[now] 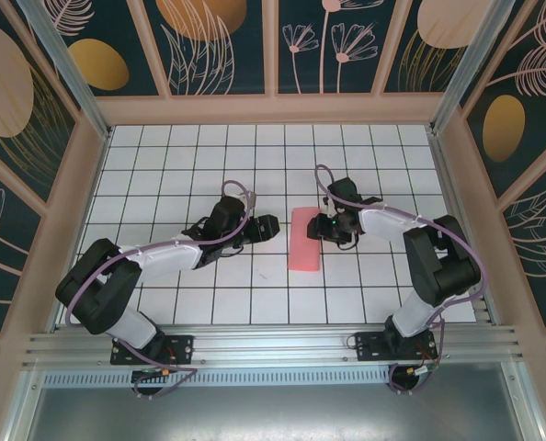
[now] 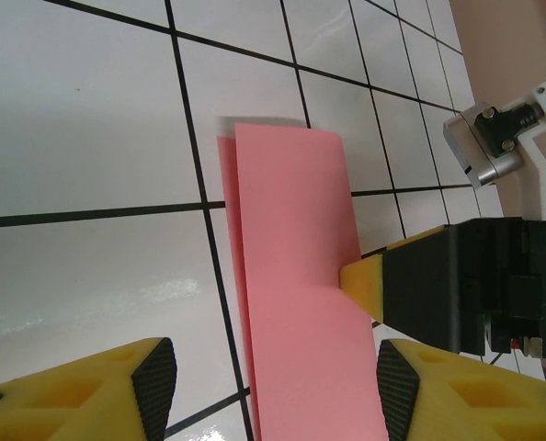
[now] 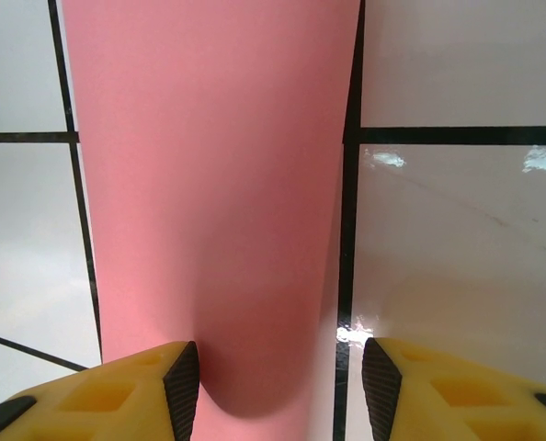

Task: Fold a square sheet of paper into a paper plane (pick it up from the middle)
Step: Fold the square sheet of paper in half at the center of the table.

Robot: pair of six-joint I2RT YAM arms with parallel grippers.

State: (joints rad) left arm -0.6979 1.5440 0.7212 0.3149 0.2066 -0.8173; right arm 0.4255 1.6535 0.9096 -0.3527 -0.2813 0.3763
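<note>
The square sheet of paper, flat on the slick worktop, looks light and limp, best pinched at an edge; left claw and right claw both gape, released

Both arms reach inward — left gripper, right gripper, jaws apart.

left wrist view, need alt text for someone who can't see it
A salmon-pink sheet of paper, folded in half lengthwise, lies on a white tiled table with black grid lines. The left gripper hangs open over its near end, yellow fingers either side, while the right gripper meets its right edge with a yellow fingertip.
</note>
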